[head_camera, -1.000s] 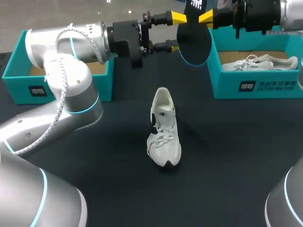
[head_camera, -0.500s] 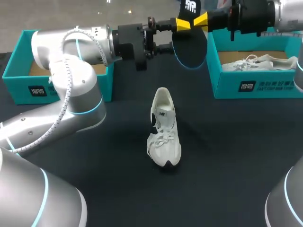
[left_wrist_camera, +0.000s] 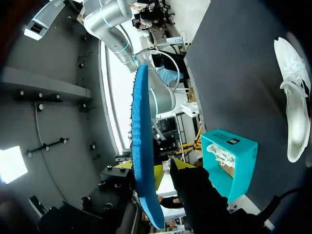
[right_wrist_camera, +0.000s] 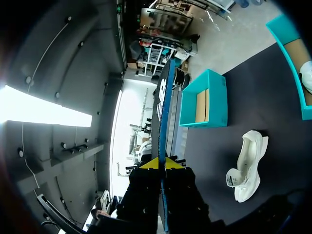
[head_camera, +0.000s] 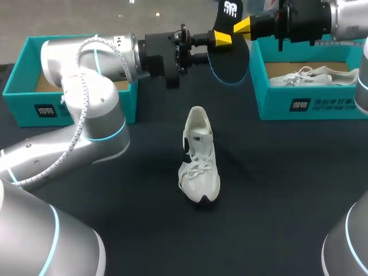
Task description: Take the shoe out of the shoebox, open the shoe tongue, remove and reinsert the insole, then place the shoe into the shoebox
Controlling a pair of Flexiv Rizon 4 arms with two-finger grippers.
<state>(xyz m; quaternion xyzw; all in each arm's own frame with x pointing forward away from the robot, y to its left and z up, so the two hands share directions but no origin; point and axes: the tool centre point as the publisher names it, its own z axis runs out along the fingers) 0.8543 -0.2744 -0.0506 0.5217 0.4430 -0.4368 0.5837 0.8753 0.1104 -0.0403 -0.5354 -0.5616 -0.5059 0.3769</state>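
Right pincer [head_camera: 242, 26] clamps the black, blue-edged foam insole [head_camera: 231, 60] upright above the dark tabletop [head_camera: 276, 184]. Left pincer [head_camera: 216, 47] sits alongside, grip unclear. White lace-up sneaker [head_camera: 199, 158] lies on the tabletop.

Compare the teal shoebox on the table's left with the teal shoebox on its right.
The left shoebox shows only bare brown floor where its inside is visible; the right shoebox holds a white shoe. The left arm hides much of the left shoebox's front, while the right shoebox's front wall is nearly all in view. Both are teal, lidless, and carry a dark label on the front.
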